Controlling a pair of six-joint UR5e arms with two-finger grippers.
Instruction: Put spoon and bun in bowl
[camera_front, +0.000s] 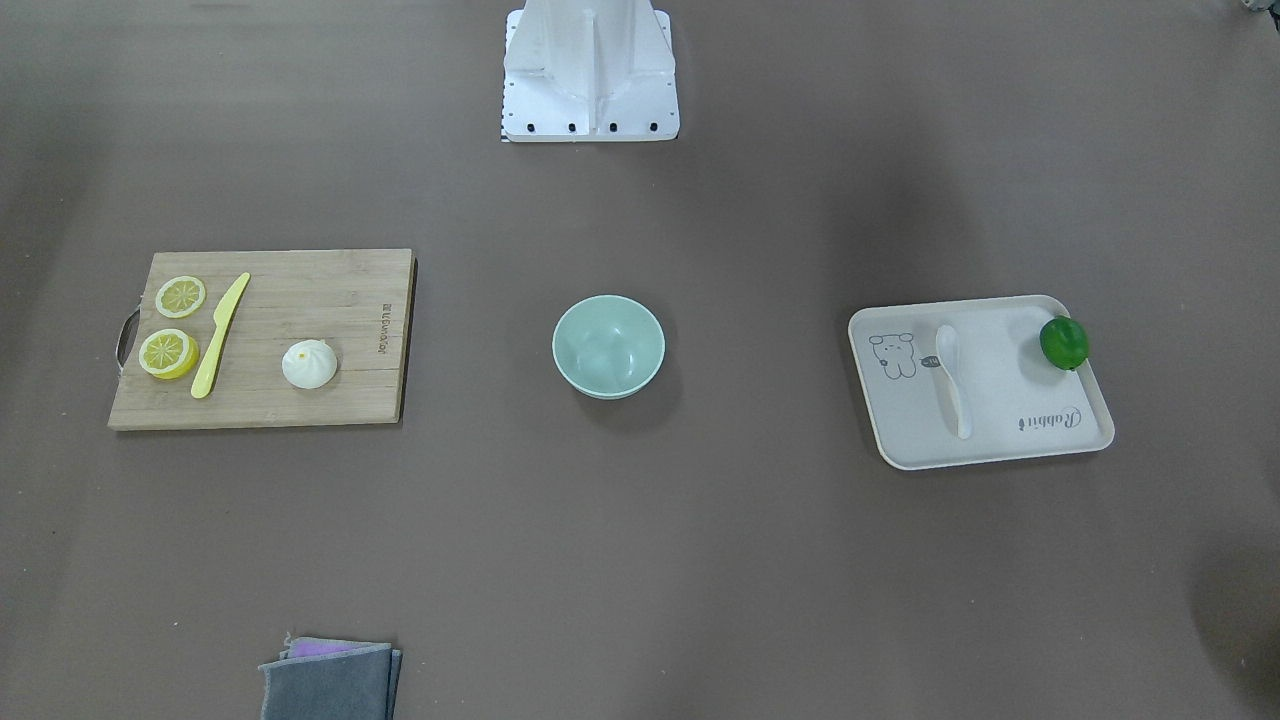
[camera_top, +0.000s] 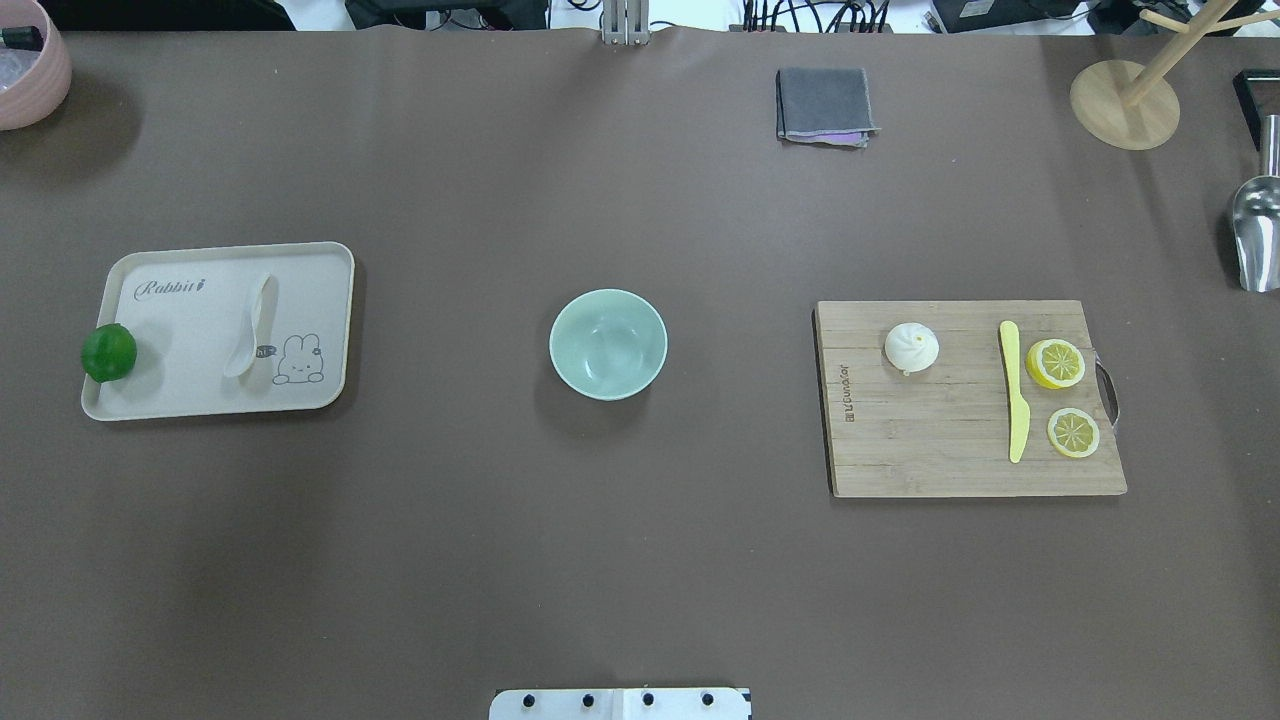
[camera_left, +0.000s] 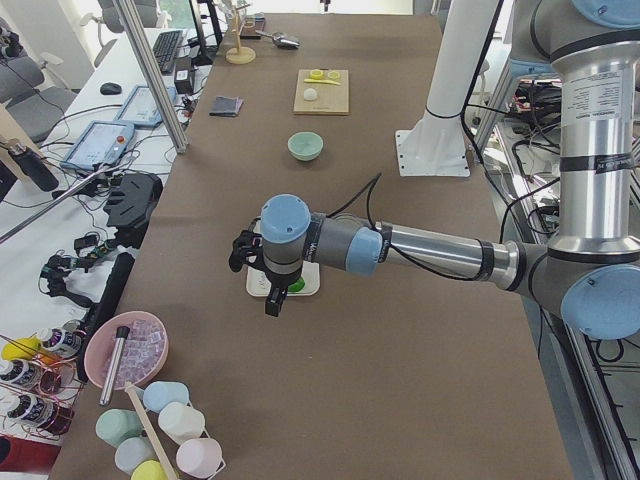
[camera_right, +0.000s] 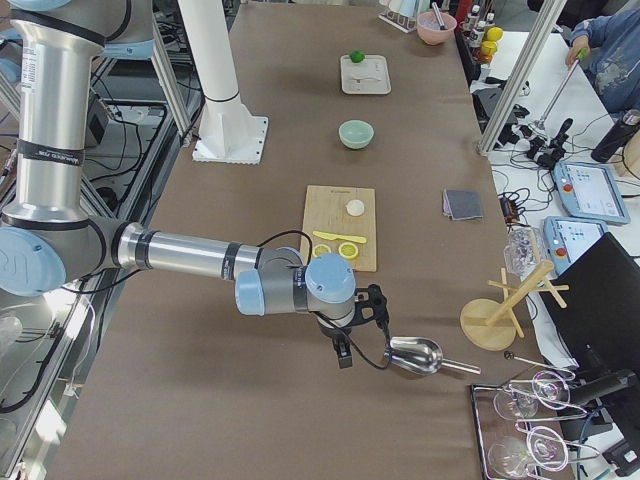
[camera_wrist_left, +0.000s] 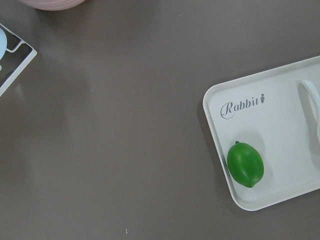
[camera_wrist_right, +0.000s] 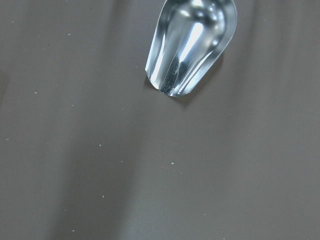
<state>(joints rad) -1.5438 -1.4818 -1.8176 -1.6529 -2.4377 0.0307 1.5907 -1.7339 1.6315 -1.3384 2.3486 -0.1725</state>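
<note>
The white spoon (camera_front: 953, 375) lies on the beige tray (camera_front: 1000, 430), also in the overhead view (camera_top: 250, 325). The white bun (camera_front: 310, 363) sits on the wooden cutting board (camera_front: 300, 290), also overhead (camera_top: 911, 347). The empty mint-green bowl (camera_front: 608, 346) stands mid-table between them (camera_top: 608, 344). My left gripper (camera_left: 240, 255) hangs above the tray's outer end, seen only in the left side view; I cannot tell if it is open. My right gripper (camera_right: 378, 303) hangs beyond the board near a metal scoop (camera_right: 415, 355); I cannot tell its state.
A green lime (camera_top: 108, 352) sits on the tray's edge. A yellow knife (camera_top: 1014, 390) and two lemon slices (camera_top: 1055, 363) lie on the board. A folded grey cloth (camera_top: 822, 105), a wooden stand (camera_top: 1125, 100) and a pink bowl (camera_top: 30, 80) are at the table's far side.
</note>
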